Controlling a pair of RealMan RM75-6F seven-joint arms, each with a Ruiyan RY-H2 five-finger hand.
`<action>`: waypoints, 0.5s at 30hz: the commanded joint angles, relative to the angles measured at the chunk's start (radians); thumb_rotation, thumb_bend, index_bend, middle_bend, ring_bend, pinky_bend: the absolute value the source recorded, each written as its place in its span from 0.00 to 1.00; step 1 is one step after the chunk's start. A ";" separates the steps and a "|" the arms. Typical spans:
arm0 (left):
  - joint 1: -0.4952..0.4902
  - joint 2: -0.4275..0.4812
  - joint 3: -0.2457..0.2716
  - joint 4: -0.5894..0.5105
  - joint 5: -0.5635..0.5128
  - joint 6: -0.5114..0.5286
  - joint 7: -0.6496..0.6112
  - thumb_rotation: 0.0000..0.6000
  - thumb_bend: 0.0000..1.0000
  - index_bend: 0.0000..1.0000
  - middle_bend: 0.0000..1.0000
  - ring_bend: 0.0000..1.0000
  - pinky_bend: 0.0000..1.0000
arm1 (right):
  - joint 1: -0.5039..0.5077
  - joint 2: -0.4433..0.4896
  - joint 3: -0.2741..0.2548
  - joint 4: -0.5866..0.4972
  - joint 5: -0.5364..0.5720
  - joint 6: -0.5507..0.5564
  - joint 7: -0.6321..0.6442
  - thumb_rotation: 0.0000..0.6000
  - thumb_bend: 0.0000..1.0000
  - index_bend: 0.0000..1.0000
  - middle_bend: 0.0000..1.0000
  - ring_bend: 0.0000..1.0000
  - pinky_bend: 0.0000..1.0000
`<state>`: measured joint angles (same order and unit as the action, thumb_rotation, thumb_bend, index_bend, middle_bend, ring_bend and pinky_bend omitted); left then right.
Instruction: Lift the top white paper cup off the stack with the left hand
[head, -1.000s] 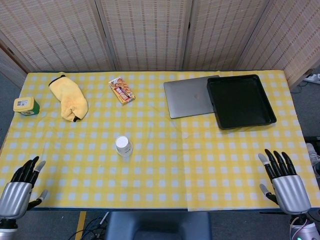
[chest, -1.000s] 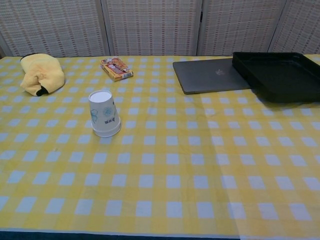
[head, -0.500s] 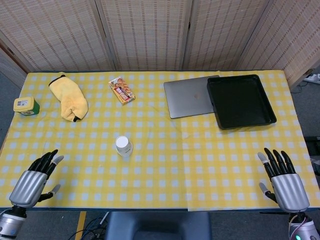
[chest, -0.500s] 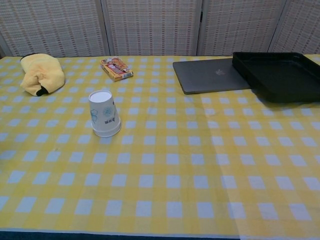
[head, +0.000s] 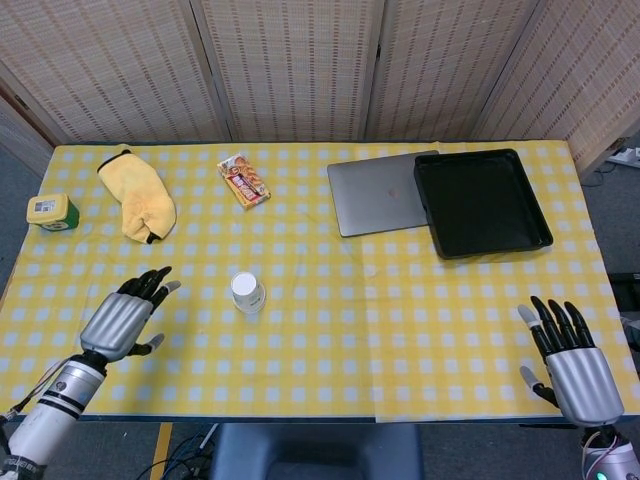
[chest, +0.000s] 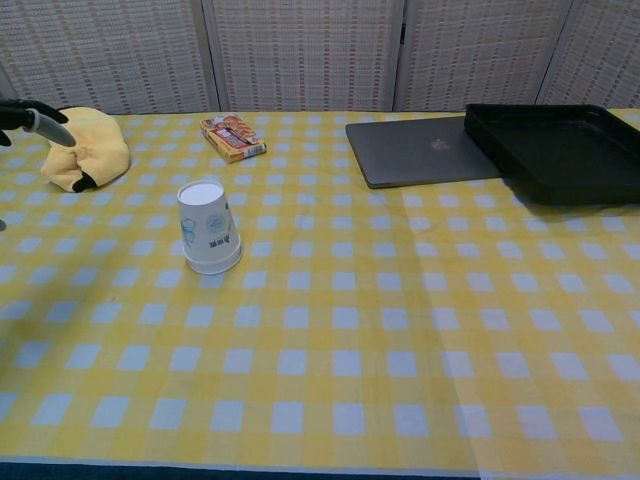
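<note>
A stack of white paper cups (head: 248, 292) (chest: 208, 227) stands upside down on the yellow checked tablecloth, left of the middle, with a blue print on its side. My left hand (head: 124, 318) hovers over the table to the left of the stack, fingers spread and empty, a good gap away from the cups. Only its fingertips (chest: 30, 117) show at the left edge of the chest view. My right hand (head: 573, 367) stays at the front right corner of the table, fingers apart, holding nothing.
A yellow oven mitt (head: 137, 196) and a yellow-lidded green jar (head: 52, 212) lie at the back left. A snack packet (head: 244, 179) lies behind the cups. A grey laptop (head: 377, 192) and a black tray (head: 481, 201) sit at the back right.
My left hand has moved up from the front left corner toward the cups and over the table. The right hand has barely shifted. The cups have not moved.
</note>
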<state>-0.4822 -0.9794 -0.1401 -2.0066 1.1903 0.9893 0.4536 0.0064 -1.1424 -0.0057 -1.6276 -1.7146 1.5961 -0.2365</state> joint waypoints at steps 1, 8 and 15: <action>-0.102 -0.061 -0.040 0.024 -0.126 -0.071 0.078 1.00 0.32 0.15 0.00 0.00 0.18 | 0.000 0.005 0.001 -0.001 0.002 0.001 0.009 1.00 0.22 0.03 0.00 0.00 0.00; -0.250 -0.126 -0.060 0.069 -0.313 -0.121 0.186 1.00 0.32 0.15 0.00 0.00 0.18 | 0.012 0.016 0.009 -0.005 0.027 -0.024 0.029 1.00 0.22 0.03 0.00 0.00 0.00; -0.392 -0.183 -0.053 0.108 -0.482 -0.137 0.277 1.00 0.32 0.16 0.00 0.00 0.18 | 0.024 0.026 0.020 -0.012 0.056 -0.049 0.043 1.00 0.22 0.03 0.00 0.00 0.00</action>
<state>-0.8317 -1.1373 -0.1951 -1.9171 0.7536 0.8619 0.6973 0.0304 -1.1165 0.0135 -1.6389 -1.6587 1.5479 -0.1933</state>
